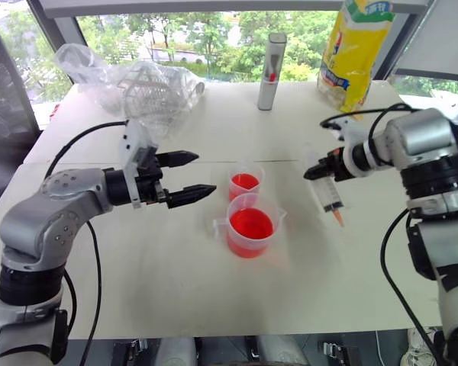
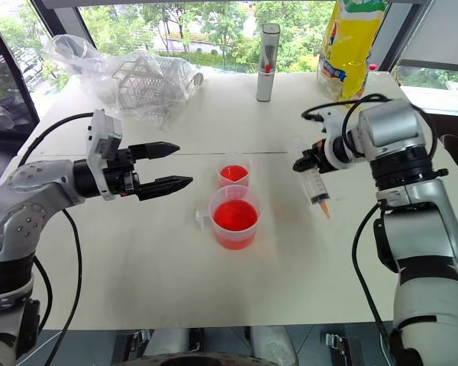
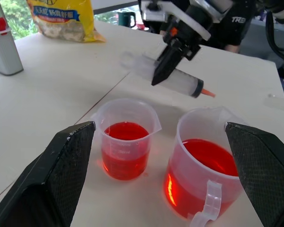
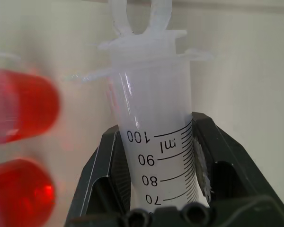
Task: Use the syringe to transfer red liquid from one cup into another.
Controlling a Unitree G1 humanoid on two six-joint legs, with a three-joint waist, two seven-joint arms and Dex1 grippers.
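The syringe (image 1: 330,195) hangs slanted above the table, right of both cups, its orange tip pointing down. My right gripper (image 1: 321,171) is shut on its clear barrel (image 4: 157,142) near the plunger end; the barrel looks empty. The larger handled cup (image 1: 250,226) holds red liquid (image 1: 250,223) and stands nearest me. Just behind it stands the smaller handleless cup (image 1: 246,183), also holding red liquid. My left gripper (image 1: 204,174) is open, level, left of the cups, with nothing between its fingers (image 3: 61,165).
A grey upright cylinder (image 1: 271,70) with a red mark stands at the back of the white table (image 1: 137,267). A yellow bag (image 1: 357,49) is at the back right. A crumpled clear plastic bag with a wire basket (image 1: 141,88) lies back left.
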